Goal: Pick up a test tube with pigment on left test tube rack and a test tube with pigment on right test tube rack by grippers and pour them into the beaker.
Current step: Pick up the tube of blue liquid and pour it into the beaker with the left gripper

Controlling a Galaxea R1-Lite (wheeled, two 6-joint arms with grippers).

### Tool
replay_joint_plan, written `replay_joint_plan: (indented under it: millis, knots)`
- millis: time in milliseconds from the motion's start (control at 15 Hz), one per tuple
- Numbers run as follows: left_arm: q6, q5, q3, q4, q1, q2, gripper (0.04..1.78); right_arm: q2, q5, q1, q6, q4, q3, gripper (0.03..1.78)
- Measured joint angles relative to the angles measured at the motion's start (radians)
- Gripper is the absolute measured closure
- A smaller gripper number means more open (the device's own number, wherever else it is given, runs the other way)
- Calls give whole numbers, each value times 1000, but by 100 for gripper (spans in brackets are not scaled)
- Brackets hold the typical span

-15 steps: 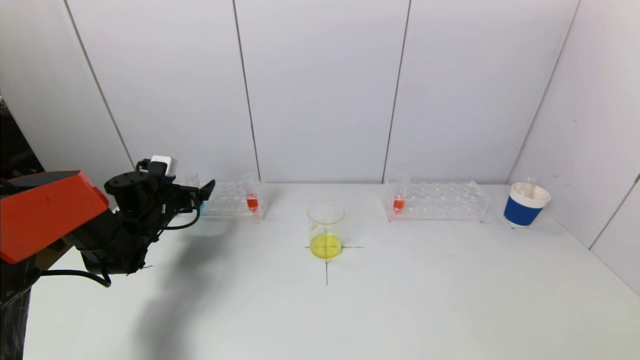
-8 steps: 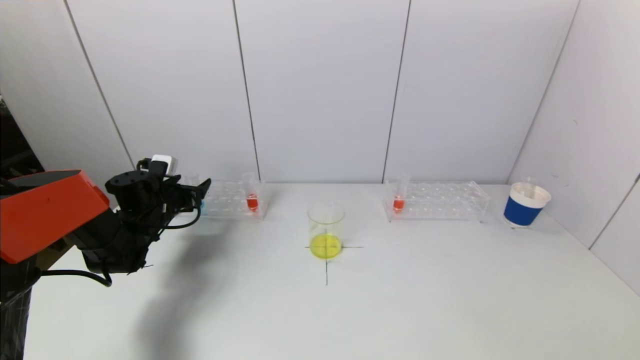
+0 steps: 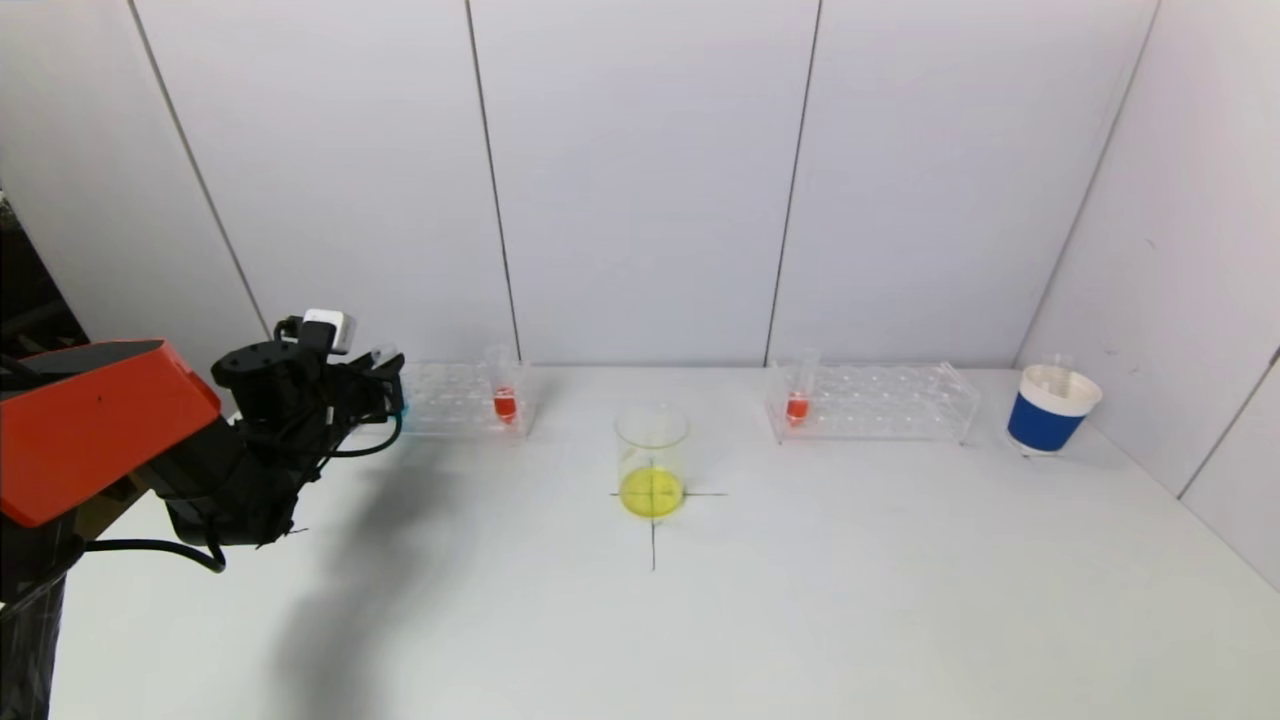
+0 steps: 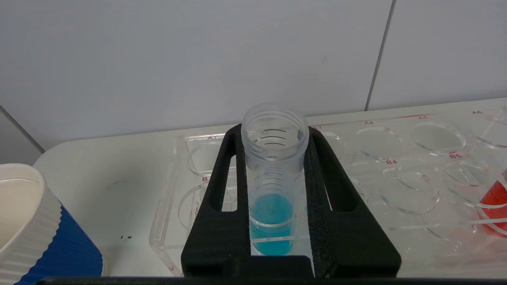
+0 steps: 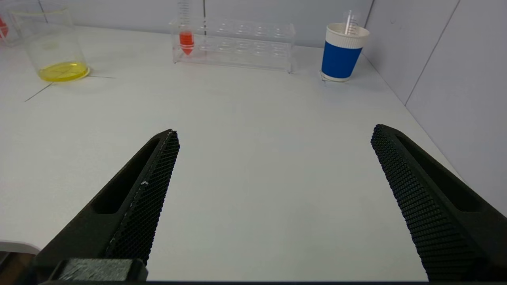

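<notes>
Blue liquid fills the bottom of a clear test tube [image 4: 273,174] that the left claw [image 4: 273,206] pinches between its two black fingers [image 4: 336,206]. That tube stands upright in the left rack [image 4: 396,186], at the rack's outer end; its long axis runs vertical and its open threaded mouth points up. Printed graduation lines ring its wall above the liquid. At the other end of the same clear acrylic rack stands a second tube with red liquid [image 3: 505,400], also upright with its mouth up. The remaining holes seen in the left wrist view hold nothing.

Near the middle of the white tabletop [image 3: 800,600] a glass beaker [image 3: 652,460] sits on a drawn black cross, with a shallow layer of yellow liquid at its bottom. To its right, the right rack [image 3: 880,405] carries one upright tube of red liquid [image 3: 797,400] at the end nearest the beaker. Beyond that rack, well apart from it, a blue and white paper cup [image 3: 1050,410] holds a thin clear tube that leans against its rim. A similar blue and white cup [image 4: 35,233] stands just beside the left rack's outer end.

The right claw [image 5: 273,198] hangs high over bare tabletop, well apart from the racks, its fingers spread wide with nothing between them.
</notes>
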Motion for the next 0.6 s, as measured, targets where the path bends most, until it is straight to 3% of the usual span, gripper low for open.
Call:
replay_joint_plan:
  millis: [600]
  knots:
    - [0, -1, 1, 0, 0, 0, 140, 0, 0, 0, 0, 0, 0, 5]
